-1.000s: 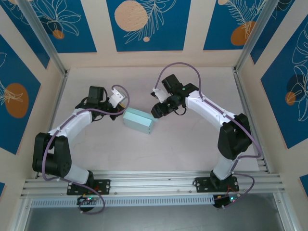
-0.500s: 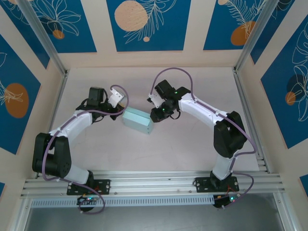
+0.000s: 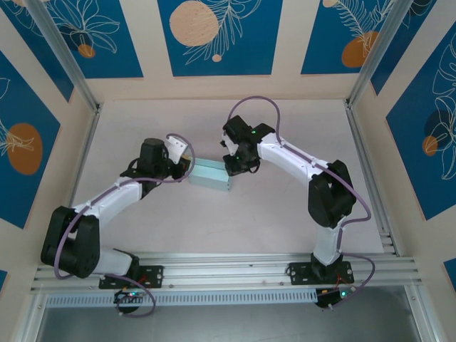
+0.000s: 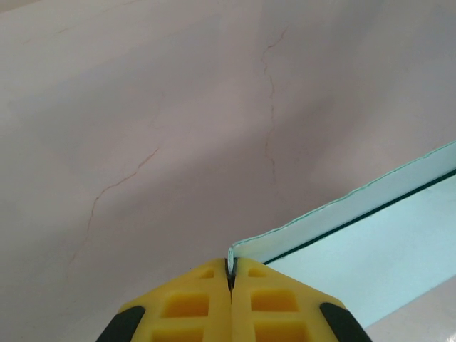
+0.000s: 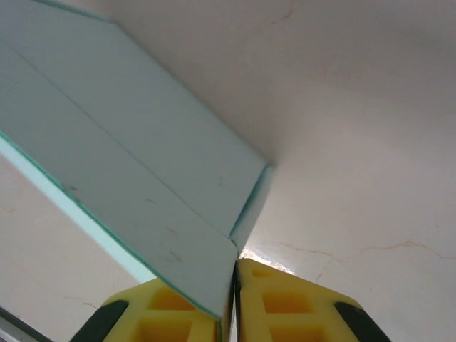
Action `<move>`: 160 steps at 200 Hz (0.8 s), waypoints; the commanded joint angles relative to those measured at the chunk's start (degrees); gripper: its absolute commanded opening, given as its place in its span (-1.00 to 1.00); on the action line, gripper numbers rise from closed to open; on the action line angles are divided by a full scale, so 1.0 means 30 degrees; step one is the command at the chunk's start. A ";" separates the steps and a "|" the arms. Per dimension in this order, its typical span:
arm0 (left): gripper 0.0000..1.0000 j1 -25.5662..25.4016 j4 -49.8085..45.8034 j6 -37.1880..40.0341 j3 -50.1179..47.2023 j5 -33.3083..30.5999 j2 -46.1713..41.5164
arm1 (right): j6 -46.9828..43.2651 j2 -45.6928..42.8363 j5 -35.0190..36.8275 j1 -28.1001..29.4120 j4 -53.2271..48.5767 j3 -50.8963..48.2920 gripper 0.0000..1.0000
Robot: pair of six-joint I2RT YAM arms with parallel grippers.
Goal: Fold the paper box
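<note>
The paper box [image 3: 210, 175] is a pale light-blue card box lying on the table between the two arms. My left gripper [image 3: 187, 166] is at its left end. In the left wrist view the yellow fingertips [image 4: 203, 274] of that gripper [image 4: 230, 265] are pressed together on a thin card edge of the box [image 4: 377, 246]. My right gripper [image 3: 231, 169] is at the box's right end. In the right wrist view that gripper [image 5: 235, 267] is partly open around the corner of a card panel of the box [image 5: 128, 153], which slips between its yellow pads [image 5: 285, 285].
The pale pink table [image 3: 271, 214] is walled by blue-and-cream patterned panels [image 3: 217, 35] at the back and sides. An aluminium rail [image 3: 228, 271] runs along the near edge, where both arm bases are bolted.
My right gripper has come down at the box's right end and partly closed on it. My left arm has shifted right, still pinching the card, and the box has moved slightly right.
</note>
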 commanded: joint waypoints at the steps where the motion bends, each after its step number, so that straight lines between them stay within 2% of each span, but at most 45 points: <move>1: -1.00 -0.0615 0.1919 -0.1445 -0.0775 -0.0659 -0.0540 | 0.0987 0.0171 -0.0160 0.0194 0.0050 0.1041 -0.66; 32: -1.00 -0.1094 0.3006 -0.2273 -0.1431 -0.1639 -0.0805 | 0.1451 0.0160 -0.0379 0.0128 0.0189 0.1307 -0.58; 44: -1.00 -0.1253 0.3144 -0.2522 -0.1540 -0.1890 -0.0861 | 0.1612 0.0217 -0.0265 0.0107 0.0160 0.1329 -0.49; 86: -1.00 -0.1824 0.2949 -0.2535 -0.1542 -0.2959 -0.0868 | 0.1820 0.0215 0.0653 0.0114 -0.0177 0.1331 -0.47; 117: -1.00 -0.2038 0.2624 -0.2243 -0.1192 -0.3340 -0.0707 | 0.1928 0.0196 0.2154 0.0261 -0.0837 0.1569 -0.20; 160: -1.00 -0.2148 0.1979 -0.1719 -0.0717 -0.3529 -0.0430 | 0.2114 0.0112 0.3125 0.0241 -0.1126 0.1613 -0.20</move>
